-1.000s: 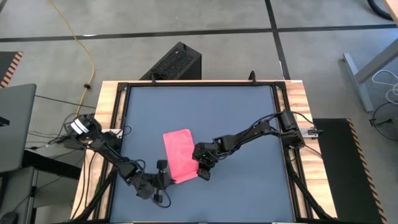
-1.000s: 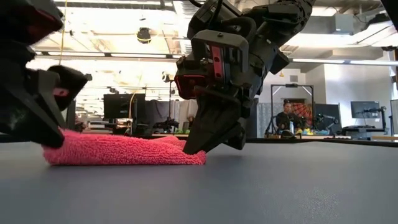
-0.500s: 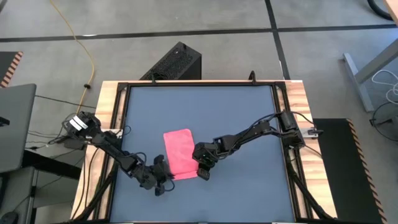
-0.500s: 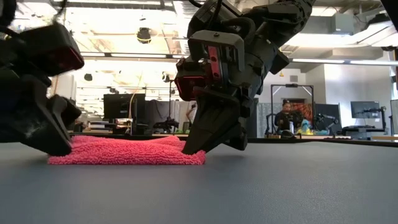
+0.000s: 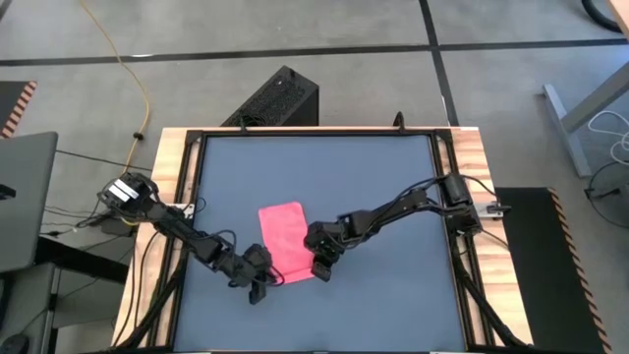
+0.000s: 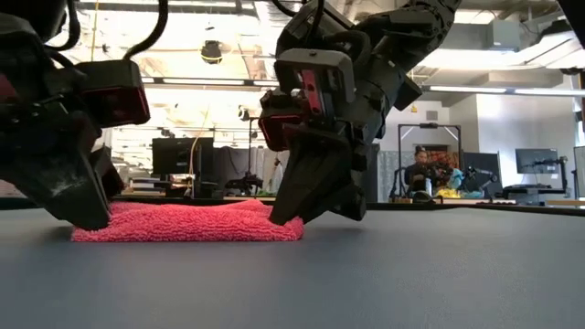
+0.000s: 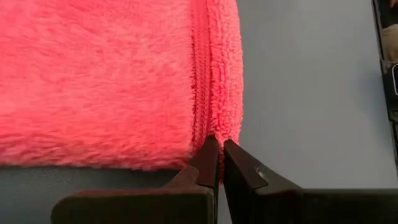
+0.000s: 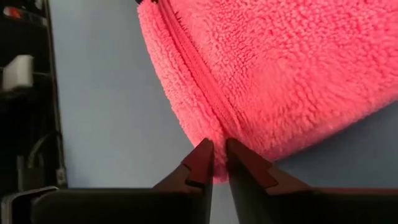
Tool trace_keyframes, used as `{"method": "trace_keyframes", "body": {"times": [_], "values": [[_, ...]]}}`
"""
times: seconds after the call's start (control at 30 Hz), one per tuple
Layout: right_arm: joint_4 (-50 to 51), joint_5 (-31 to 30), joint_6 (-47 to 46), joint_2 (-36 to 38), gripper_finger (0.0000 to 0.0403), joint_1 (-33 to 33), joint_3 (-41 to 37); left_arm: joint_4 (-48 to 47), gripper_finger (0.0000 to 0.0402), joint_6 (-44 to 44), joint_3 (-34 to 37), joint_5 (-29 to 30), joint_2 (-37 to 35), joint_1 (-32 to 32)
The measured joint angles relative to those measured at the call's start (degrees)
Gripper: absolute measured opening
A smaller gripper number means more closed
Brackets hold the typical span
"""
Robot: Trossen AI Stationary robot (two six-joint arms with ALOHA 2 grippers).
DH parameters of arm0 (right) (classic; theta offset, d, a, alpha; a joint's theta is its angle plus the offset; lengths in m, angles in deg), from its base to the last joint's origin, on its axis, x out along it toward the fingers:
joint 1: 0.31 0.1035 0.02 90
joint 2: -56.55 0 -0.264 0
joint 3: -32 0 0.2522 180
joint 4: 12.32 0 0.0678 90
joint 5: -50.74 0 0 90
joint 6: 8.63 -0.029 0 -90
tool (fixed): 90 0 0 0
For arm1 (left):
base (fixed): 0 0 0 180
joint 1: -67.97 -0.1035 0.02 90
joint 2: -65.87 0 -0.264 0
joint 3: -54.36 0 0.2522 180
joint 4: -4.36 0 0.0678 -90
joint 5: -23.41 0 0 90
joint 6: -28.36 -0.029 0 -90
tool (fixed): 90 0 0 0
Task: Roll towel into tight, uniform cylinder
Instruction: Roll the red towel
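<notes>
The pink-red towel (image 5: 283, 241) lies flat and folded as a narrow rectangle on the dark tabletop (image 5: 383, 187), its long sides running near to far. The low view shows it as a thick flat pad (image 6: 187, 222). My left gripper (image 5: 263, 277) is at its near left corner, shut on the edge, as the left wrist view (image 7: 219, 144) shows. My right gripper (image 5: 319, 270) is at its near right corner, starting to open at the edge, as the right wrist view (image 8: 216, 146) shows. The white tag does not show. My left gripper pinches the towel's stitched hem (image 7: 214, 127) at the near left corner between its two fingers, slanting down from the table's left. The towel lies flat on the table. How many layers, I cannot tell. My right gripper is opening to let go of the stitched hem (image 8: 219, 127) at the towel's near right corner, slanting down from the table's right. The towel lies flat on the table. How many layers, I cannot tell.
A black frame and wooden border (image 5: 182, 177) run round the tabletop. Bare tabletop lies beyond the towel's far end and to its right. A person (image 6: 422, 169) sits far off in the room behind.
My left gripper has come down onto the towel and now stands at its near left corner. My right gripper has stayed at the near right corner. The towel has stayed flat.
</notes>
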Motion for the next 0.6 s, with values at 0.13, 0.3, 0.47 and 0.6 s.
{"method": "trace_keyframes", "body": {"times": [0.13,0.3,0.47,0.6], "values": [[2.3,-0.2,1.5,2.9,0.0078,0.0,-0.1,0.0,0.0,-0.5,0.0,-1.2,0.0,-0.7],[8.0,-5.9,5.0,7.2,0.0079,0.6,-0.1,0.0,0.0,-0.6,0.0,-1.7,0.0,-1.3],[4.1,-15.4,20.1,8.7,0.0079,5.7,0.0,0.0,0.0,-1.2,0.1,-1.6,0.0,-1.6],[0.2,-25.1,37.2,7.0,0.0079,12.1,0.1,0.0,0.0,-1.2,0.1,-1.4,0.1,-1.6]]}}
